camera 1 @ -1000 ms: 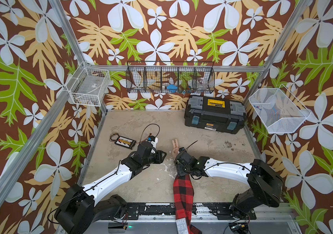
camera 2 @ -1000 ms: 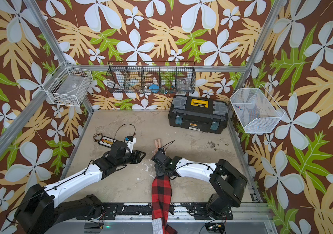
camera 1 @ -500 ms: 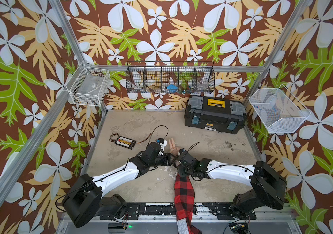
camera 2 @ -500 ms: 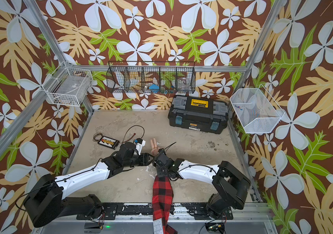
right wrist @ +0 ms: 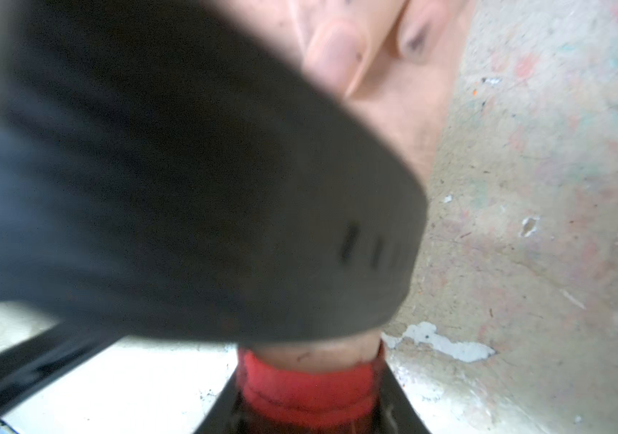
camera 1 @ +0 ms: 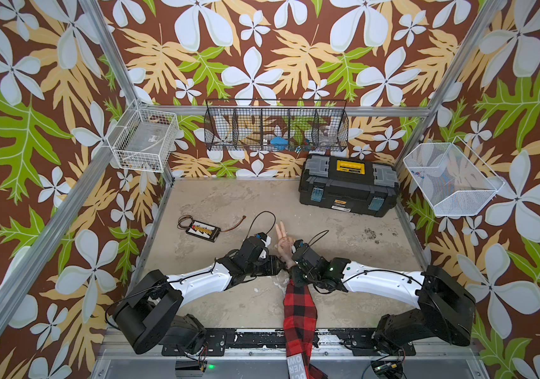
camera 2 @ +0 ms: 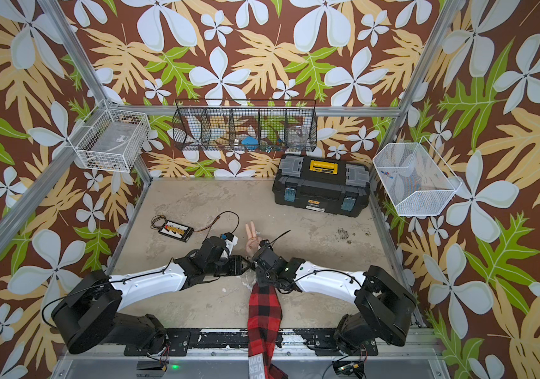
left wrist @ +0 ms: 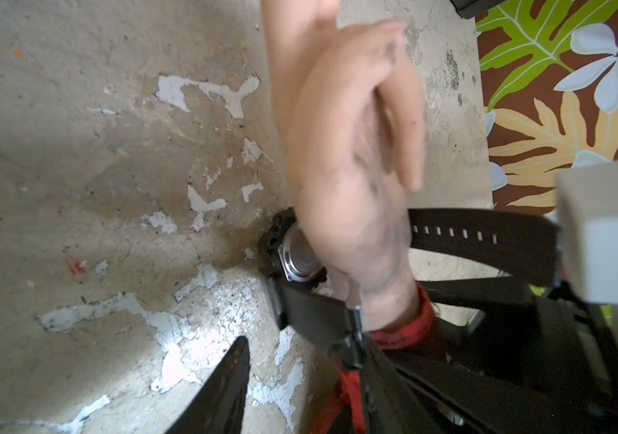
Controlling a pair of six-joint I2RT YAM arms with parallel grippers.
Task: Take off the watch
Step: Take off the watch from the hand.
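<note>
Both arms meet at one spot mid-table. A flesh-coloured hand (camera 1: 282, 241) in a red-and-black plaid sleeve (camera 1: 299, 305) lies flat on the worn beige tabletop (camera 1: 229, 203), two fingers stretched toward the back wall. It looks like a dummy, so don't expect it to help or pull back.

The small all-black wristwatch (left wrist: 292, 255), chunky case and rubbery strap, sits at that wrist just above the red cuff (left wrist: 405, 330). The strap reads as undone. Its holed tail (left wrist: 480, 233) runs straight out sideways and the buckle half (left wrist: 322, 319) hangs toward the cuff. The case is tipped off the skin, metal back showing. So it is loose but not off: the two halves flank the wrist.

Your left gripper (camera 1: 280, 265) reaches in from its own side, jaws partway apart. Its near finger (left wrist: 224, 387) stands clear of the strap with bare table between, so nothing is held. The buckle half lies between the jaws, which I judge is set up for a pinch.

Your right gripper (camera 1: 292, 269) faces it across the wrist, fingers flanking the cuff. The holed tail drapes, blurred, across its camera. You cannot tell whether it pinches strap, wrist or nothing.
</note>
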